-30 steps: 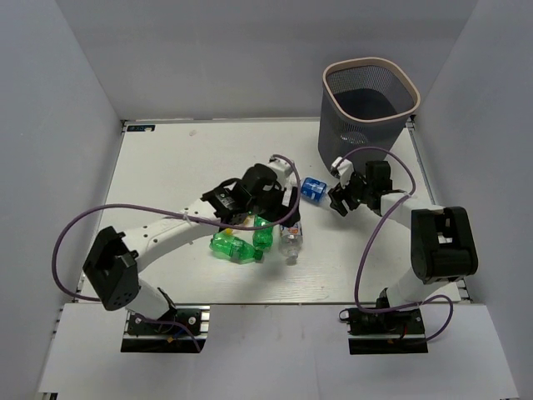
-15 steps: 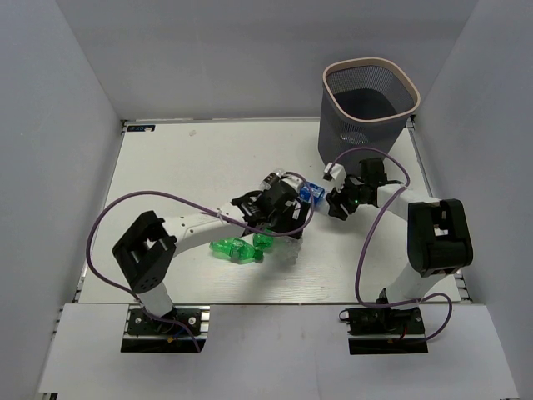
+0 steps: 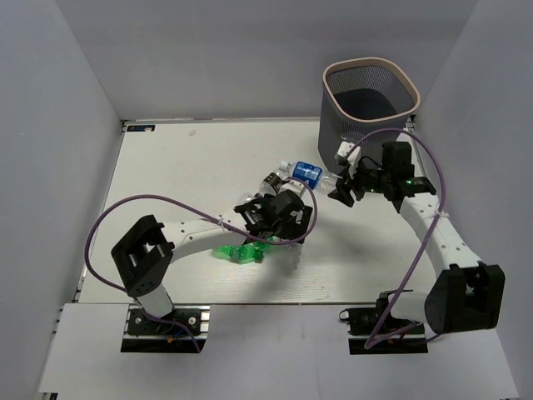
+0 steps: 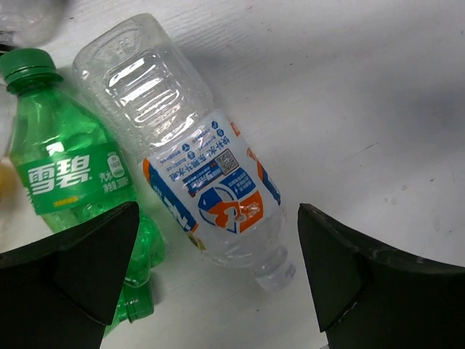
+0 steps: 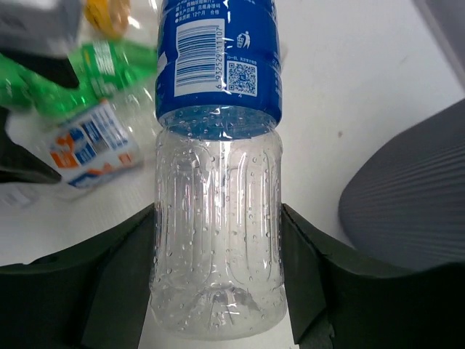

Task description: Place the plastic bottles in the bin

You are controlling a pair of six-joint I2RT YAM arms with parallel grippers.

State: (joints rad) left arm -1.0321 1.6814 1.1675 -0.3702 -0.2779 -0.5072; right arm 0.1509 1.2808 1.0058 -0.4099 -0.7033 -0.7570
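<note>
My right gripper (image 3: 344, 188) is shut on a clear bottle with a blue label (image 3: 309, 174) and holds it above the table, left of the grey mesh bin (image 3: 369, 104). In the right wrist view the bottle (image 5: 218, 218) sits base-first between both fingers, with the bin's wall (image 5: 414, 196) at the right. My left gripper (image 3: 287, 229) is open and hangs over a clear bottle with a blue and orange label (image 4: 196, 163), which lies next to a green bottle (image 4: 69, 174). Its jaws stand wide on either side and touch nothing.
Green bottles (image 3: 237, 252) lie on the white table (image 3: 166, 167) left of the left gripper. Another clear bottle (image 3: 275, 178) lies just beyond the left wrist. The left arm's purple cable loops over the table's left half. Grey walls close in three sides.
My right gripper has lifted the blue-label bottle off the table and moved it up and back toward the bin. My left gripper has lowered over the bottle cluster.
</note>
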